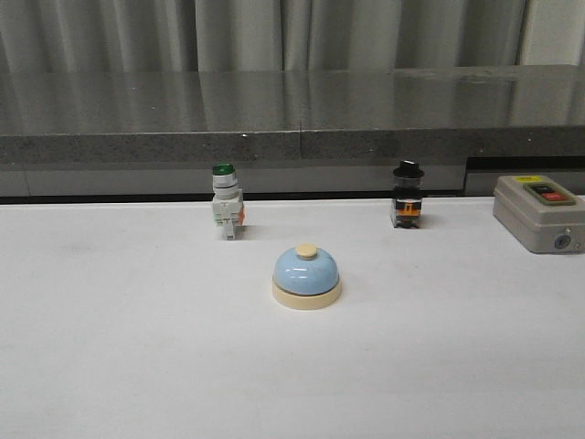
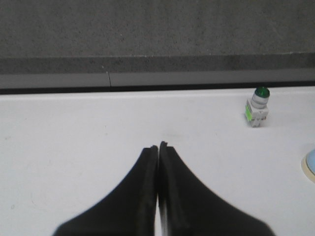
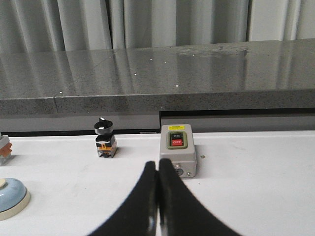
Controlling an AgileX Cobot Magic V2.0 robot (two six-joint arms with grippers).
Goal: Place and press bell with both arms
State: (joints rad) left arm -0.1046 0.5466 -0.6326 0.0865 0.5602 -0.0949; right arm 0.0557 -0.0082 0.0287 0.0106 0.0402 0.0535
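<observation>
The light-blue bell (image 1: 306, 275) with a cream base and cream button stands upright on the white table, mid-centre in the front view. Its edge shows in the left wrist view (image 2: 310, 165) and it shows in the right wrist view (image 3: 11, 196). My left gripper (image 2: 158, 146) is shut and empty, well apart from the bell. My right gripper (image 3: 157, 164) is shut and empty, in front of the grey switch box. Neither arm shows in the front view.
A green-capped white pushbutton (image 1: 226, 200) stands behind the bell to the left. A black-knobbed switch (image 1: 408, 194) stands behind it to the right. A grey on/off switch box (image 1: 541, 212) sits at the far right. A dark stone ledge (image 1: 292, 110) runs along the back.
</observation>
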